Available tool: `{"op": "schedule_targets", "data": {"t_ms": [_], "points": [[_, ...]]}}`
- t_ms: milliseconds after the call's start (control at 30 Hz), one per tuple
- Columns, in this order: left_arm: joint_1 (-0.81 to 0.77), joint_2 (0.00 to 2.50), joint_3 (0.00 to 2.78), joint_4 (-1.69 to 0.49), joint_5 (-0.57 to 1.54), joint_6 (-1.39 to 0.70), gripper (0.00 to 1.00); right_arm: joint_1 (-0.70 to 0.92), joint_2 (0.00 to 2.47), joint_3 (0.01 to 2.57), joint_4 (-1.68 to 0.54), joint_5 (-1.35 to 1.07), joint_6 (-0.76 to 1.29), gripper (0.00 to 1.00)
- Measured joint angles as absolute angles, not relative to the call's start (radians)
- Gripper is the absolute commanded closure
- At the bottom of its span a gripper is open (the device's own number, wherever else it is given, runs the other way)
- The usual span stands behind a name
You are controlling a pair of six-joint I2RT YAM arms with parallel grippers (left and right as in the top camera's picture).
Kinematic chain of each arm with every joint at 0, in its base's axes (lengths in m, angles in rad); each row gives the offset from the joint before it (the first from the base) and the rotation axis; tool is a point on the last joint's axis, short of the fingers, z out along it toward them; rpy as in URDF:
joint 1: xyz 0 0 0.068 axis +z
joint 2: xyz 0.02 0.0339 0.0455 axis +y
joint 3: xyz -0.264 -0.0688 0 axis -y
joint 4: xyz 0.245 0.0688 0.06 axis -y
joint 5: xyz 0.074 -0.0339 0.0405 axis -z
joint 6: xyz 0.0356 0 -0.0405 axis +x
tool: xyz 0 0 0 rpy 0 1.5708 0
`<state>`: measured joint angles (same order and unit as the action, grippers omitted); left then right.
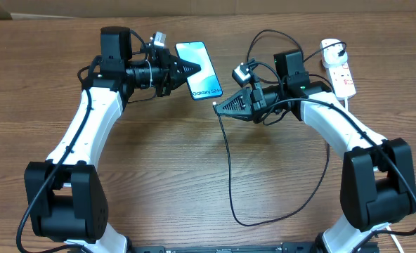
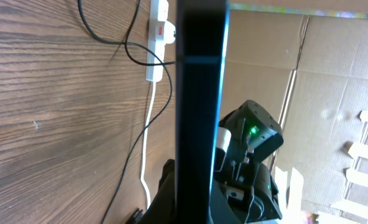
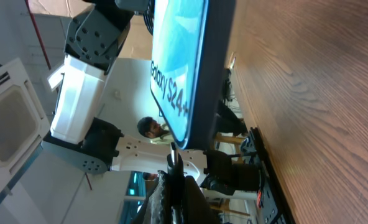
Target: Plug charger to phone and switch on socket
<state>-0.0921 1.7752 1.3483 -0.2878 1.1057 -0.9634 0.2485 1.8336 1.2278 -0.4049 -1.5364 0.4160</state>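
- Left gripper (image 1: 188, 70) clamped on one long edge of the slim, black-edged, blue-teal-screened phone (image 1: 201, 69), at the far middle of the brown wood-grain table (image 1: 159, 154);
- Right gripper (image 1: 218, 107) pinching the small plug tip (image 3: 173, 155) of the long thin black charger (image 1: 229, 169); tip just beside the phone's lower end, apparently not yet seated;
- Small white elongated socket (image 1: 340, 70) lies well apart, far right; no gripper near its switches;
- Progress, as judged: both items grasped and aligned; insertion and switching are left.

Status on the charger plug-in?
Left hand shut on phone. Right hand shut on charger, tip at phone's bottom edge, seating unclear. Socket off to the side; nothing blocking.
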Motion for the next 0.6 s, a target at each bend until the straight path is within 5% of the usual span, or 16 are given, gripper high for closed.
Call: {"op": "schedule_targets", "data": {"t_ms": [600], "points": [[-0.083,1.779,1.348,-0.175,1.126,-0.996,0.96,0.248,1.834,1.228,-0.404,-1.536,0.419,0.96]]}}
